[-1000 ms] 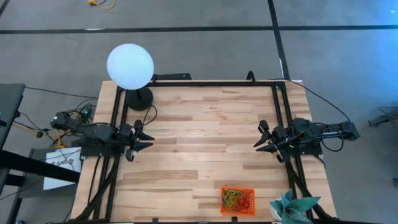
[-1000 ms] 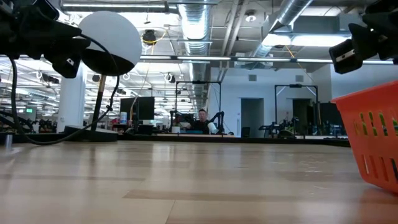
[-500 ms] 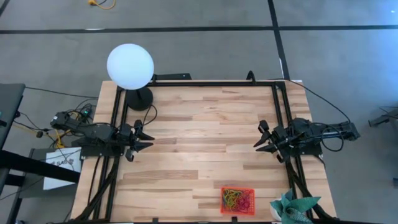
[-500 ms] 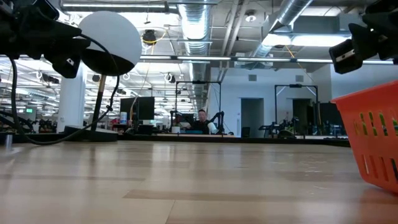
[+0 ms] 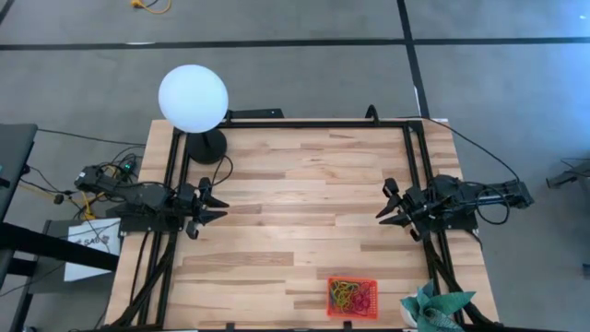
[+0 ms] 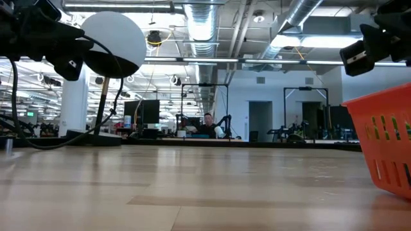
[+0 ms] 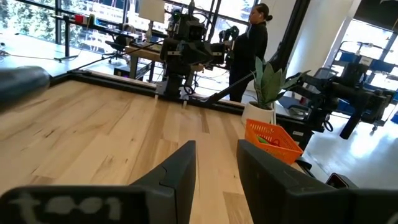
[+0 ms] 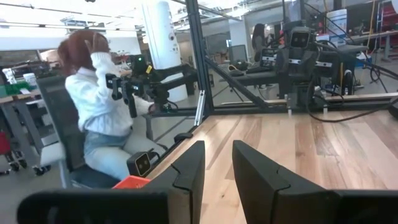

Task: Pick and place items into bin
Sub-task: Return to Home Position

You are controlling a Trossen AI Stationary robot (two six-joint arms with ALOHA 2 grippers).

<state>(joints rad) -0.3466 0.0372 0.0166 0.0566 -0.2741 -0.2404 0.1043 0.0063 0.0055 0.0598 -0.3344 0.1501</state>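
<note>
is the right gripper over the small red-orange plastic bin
No: the high view shows the right gripper at the right side of the wooden table, apart from the small red-orange plastic bin.

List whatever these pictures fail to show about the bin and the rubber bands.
- Rubber bands, high view: too small and tangled to count.
- Bin, low view: cut off by the right edge, and its wall hides the contents.
- Bin, right wrist view: the right gripper hides all but one corner.
- Stray bands on the table: too thin for any view to settle whether one is left.
</note>
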